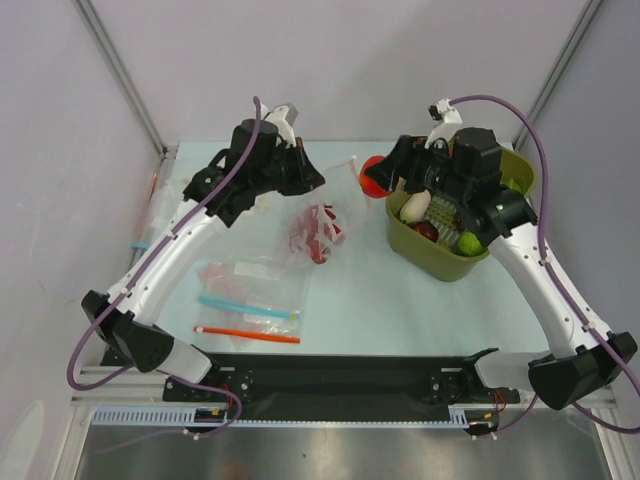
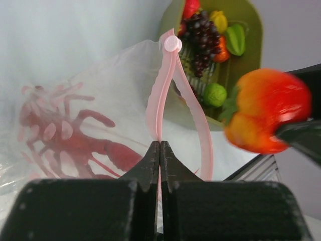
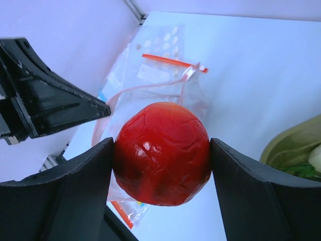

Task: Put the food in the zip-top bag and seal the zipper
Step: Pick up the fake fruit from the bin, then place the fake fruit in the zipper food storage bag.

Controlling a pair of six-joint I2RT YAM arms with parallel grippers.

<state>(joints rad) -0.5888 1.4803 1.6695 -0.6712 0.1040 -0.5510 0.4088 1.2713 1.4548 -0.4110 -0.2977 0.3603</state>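
The clear zip-top bag [image 1: 322, 232] lies mid-table with the red lobster [image 2: 75, 138] inside it. My left gripper [image 1: 316, 184] is shut on one side of the pale pink zipper strip [image 2: 161, 90] and holds the mouth open in a loop. My right gripper [image 1: 381, 178] is shut on the round red tomato [image 3: 161, 153] and holds it in the air just right of the bag's mouth. The tomato also shows in the left wrist view [image 2: 266, 118]. The white radish [image 1: 415, 207] lies in the green basket [image 1: 438, 262].
The green basket holds other toy foods, with grapes [image 2: 203, 37] among them. Flat clear bags with an orange-red strip [image 1: 247, 334] and a blue strip [image 1: 245, 305] lie at the near left. Another orange-red strip [image 3: 173, 62] lies beyond the bag.
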